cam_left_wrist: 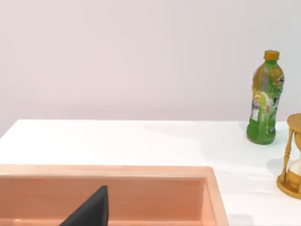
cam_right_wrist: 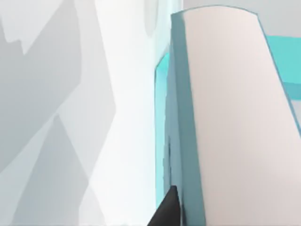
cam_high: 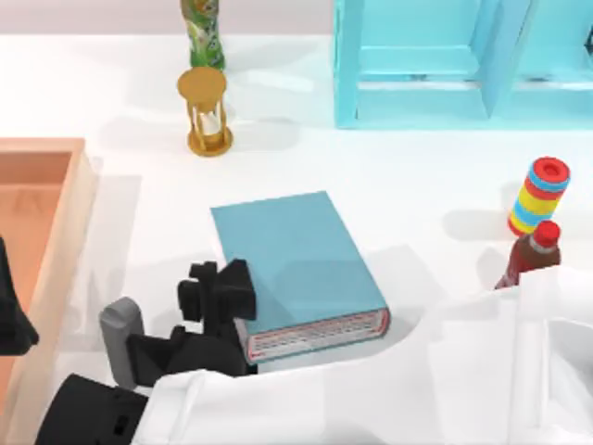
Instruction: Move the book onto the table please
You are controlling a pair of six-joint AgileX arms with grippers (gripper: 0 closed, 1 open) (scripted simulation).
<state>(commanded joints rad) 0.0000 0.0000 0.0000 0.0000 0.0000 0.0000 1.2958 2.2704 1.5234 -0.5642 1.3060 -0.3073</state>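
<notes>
Teal book (cam_high: 298,264) pinched between right gripper (cam_high: 222,298) fingers.

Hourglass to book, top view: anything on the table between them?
No. Top view shows bare white table between the hourglass and the book's far edge; nothing lies there.

The white table (cam_high: 389,176) bears tray (cam_high: 42,204), hourglass (cam_high: 206,111), bottles (cam_high: 202,32).

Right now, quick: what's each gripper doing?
Left gripper: over the wooden tray, state cannot be told.
Right gripper: closed on the book, at its left edge.
</notes>
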